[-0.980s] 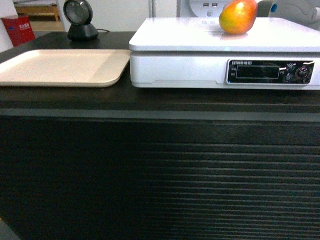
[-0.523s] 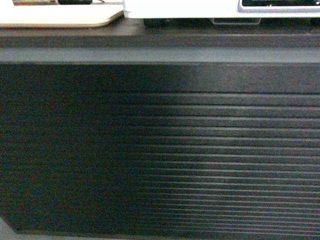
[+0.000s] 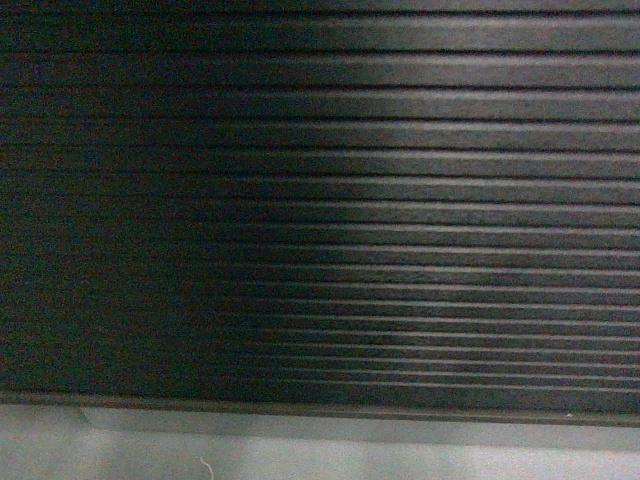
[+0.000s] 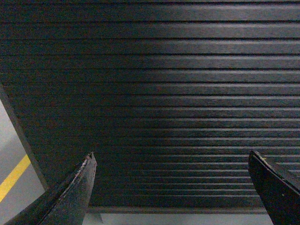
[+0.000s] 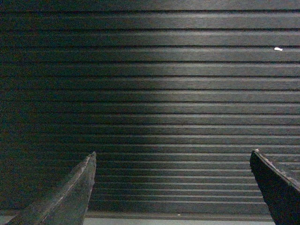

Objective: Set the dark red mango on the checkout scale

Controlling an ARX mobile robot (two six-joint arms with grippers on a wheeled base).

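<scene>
From what we can see now, neither the dark red mango nor the scale is in any view, so where the mango lies is something we cannot tell. All three cameras face the ribbed black front of the checkout [image 3: 400,200], with a strip of pale floor [image 3: 320,450] showing under its lower edge in the head view. We judge that nothing is being carried at this moment: both arms sit low, in front of the counter face and well below its top, so this reads either as the very start or as a retracted pose once the placing is done, and the frames alone do not settle which. If the mango is not yet on the scale, the next move calls for raising the view and the arms to the counter top to find the fruit and the platform. The left gripper [image 4: 171,187] has its two dark fingers wide apart at the bottom corners of its wrist view, with nothing between them and touching nothing; a yellow floor line [image 4: 13,177] shows past the counter's left edge. The right gripper [image 5: 173,187] is likewise spread wide and empty, clear of the ribbed panel.
</scene>
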